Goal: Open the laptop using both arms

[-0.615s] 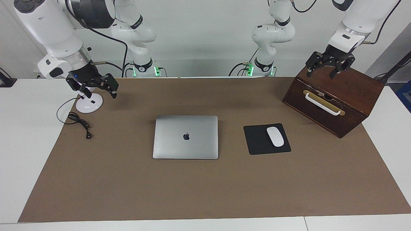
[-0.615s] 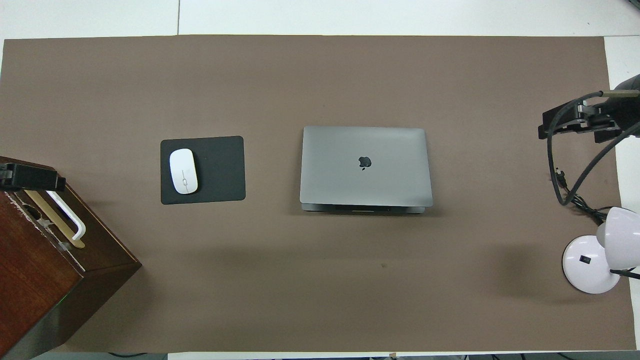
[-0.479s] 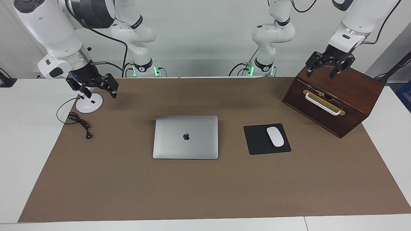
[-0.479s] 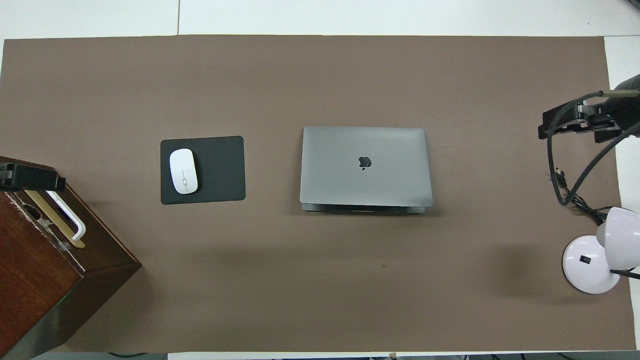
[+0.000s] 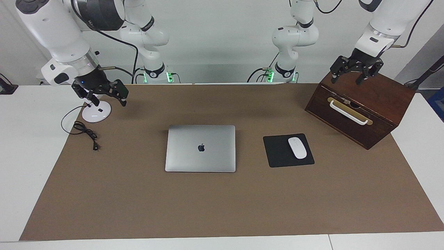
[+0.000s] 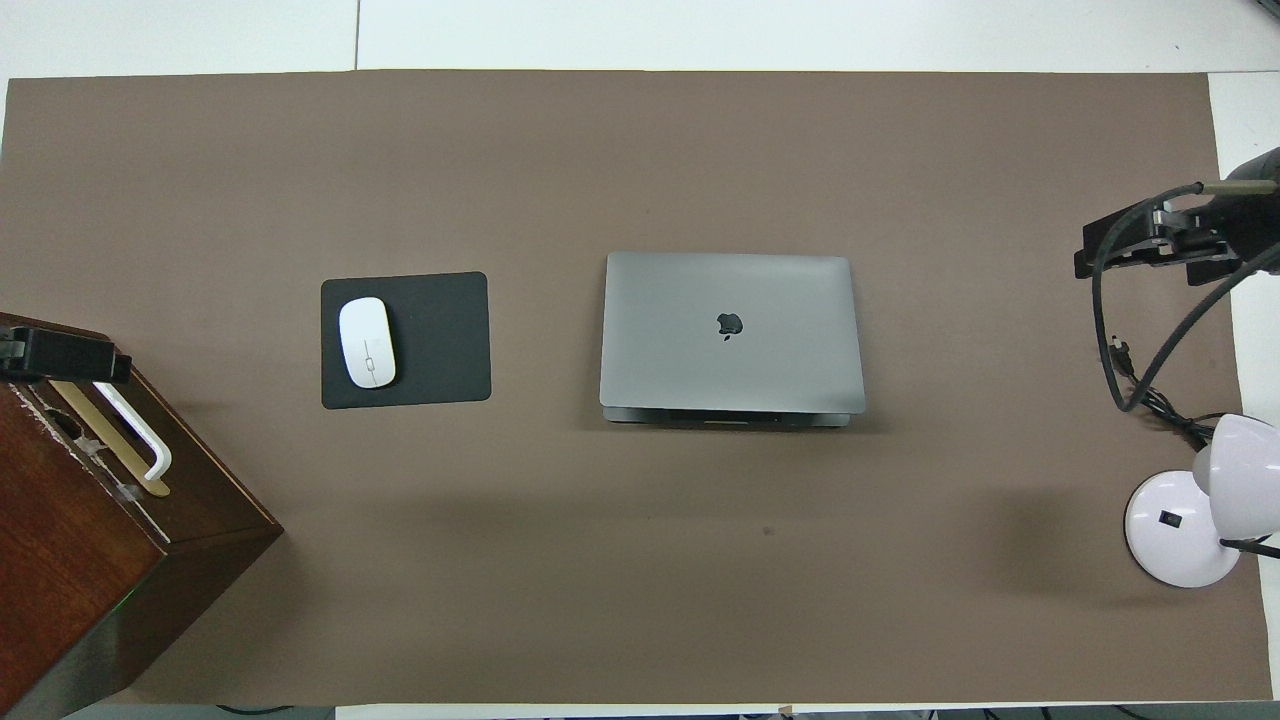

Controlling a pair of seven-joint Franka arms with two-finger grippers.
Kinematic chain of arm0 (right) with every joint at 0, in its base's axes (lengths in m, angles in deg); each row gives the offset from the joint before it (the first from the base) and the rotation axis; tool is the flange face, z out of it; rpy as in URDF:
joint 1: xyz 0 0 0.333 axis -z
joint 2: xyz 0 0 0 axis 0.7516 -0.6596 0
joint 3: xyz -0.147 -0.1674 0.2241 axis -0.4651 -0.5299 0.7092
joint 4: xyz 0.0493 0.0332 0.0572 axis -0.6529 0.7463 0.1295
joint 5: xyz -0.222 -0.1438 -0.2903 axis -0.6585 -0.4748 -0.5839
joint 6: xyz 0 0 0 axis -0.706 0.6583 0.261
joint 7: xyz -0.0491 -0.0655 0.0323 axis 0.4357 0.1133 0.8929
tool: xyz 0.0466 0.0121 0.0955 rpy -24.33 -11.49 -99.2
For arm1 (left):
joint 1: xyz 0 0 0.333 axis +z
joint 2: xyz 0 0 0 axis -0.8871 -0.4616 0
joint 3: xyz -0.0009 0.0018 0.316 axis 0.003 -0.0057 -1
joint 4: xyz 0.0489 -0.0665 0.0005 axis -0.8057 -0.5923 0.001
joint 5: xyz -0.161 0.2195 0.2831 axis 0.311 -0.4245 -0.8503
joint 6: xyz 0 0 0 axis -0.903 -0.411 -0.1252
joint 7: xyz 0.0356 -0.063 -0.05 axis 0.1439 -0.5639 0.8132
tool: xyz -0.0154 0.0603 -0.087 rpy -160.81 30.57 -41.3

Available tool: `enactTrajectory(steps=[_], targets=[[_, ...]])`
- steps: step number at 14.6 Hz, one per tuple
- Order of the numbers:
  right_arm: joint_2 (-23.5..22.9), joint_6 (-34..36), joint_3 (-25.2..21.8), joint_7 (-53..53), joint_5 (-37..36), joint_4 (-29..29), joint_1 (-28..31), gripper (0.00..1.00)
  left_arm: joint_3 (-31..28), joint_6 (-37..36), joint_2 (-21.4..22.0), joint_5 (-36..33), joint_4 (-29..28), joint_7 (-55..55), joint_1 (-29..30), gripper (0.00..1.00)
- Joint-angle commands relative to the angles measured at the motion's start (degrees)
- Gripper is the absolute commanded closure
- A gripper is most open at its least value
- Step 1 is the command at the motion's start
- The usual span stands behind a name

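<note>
1. The laptop [image 5: 200, 148] is seen lying shut and flat in the middle of the brown mat [image 5: 222, 208] that covers the surface, its apple logo up.
2. The opening lip appears to be turned toward the robots, as a dark slot is shown along that edge in the overhead view; the hinge is therefore judged to lie on the edge away from them.
3. A black mouse pad [image 5: 279, 152] with a white mouse [image 5: 297, 148] is placed just beside the laptop, toward the left arm's end of the surface, apart from it.
4. The left tool [image 5: 351, 74] is held over the wooden box [image 5: 367, 114], fingers spread wide, nothing gripped.
5. The right tool [image 5: 104, 98] is held over the mat's edge by the white desk lamp base [image 5: 96, 113], likewise wide open and empty.
6. Both tools are well apart from the laptop; the task is judged not yet begun.
7. The laptop is expected to be stiff, thin, fairly heavy and smooth-skinned, so slipping is likely under a light touch.
8. It is suggested that the base be pressed down by one tool while the lid's lip is lifted by the other, since the whole body may otherwise be tipped or slid across the mat.
9. The lid should be raised gently, as the screen is fragile.
</note>
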Motion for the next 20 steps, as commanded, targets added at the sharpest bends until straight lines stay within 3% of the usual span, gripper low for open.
enactTrajectory(steps=[1, 8, 10, 11, 13, 17, 18, 20], targets=[[0.52, -0.36, 0.96, -0.04, -0.67, 0.53, 0.45, 0.00, 0.41, -1.56, -0.75, -0.68, 1.78, 0.72, 0.44, 0.00], [1.57, 0.08, 1.58, -0.57, -0.15, 2.89, 0.27, 0.00, 0.41, -1.39, -0.66, -1.03, 1.78, 0.54, 0.53, 0.00], [1.84, 0.17, 1.93, -0.66, 0.03, 3.69, 0.18, 0.27, 0.41, -1.21, -0.66, -1.38, 1.78, 0.19, 0.36, 0.00], [1.84, 0.17, 2.28, -0.48, 0.12, 3.60, 0.27, 0.51, 0.41, -0.86, -0.66, -1.21, 1.69, 0.02, 0.44, 0.00], [2.54, 0.25, 3.07, -0.39, 0.12, 4.74, 0.18, 0.79, 0.50, -0.68, -0.66, -1.03, 1.52, 0.54, 0.18, 0.00], [3.51, -0.27, 4.04, 0.83, 0.47, 8.26, 0.18, 0.82, 0.50, -0.86, -0.66, -0.94, 1.43, 0.80, 0.27, 0.00], [3.51, -0.36, 4.04, 3.10, 2.21, 8.61, 0.18, 0.82, 0.41, -0.77, -0.66, -0.94, 1.43, 0.98, 0.18, 0.07], [3.51, -0.45, 4.13, 7.93, 4.42, 9.14, 0.18, 0.82, 0.50, -0.60, -0.58, -1.03, 1.26, 1.60, 0.27, 0.87]])
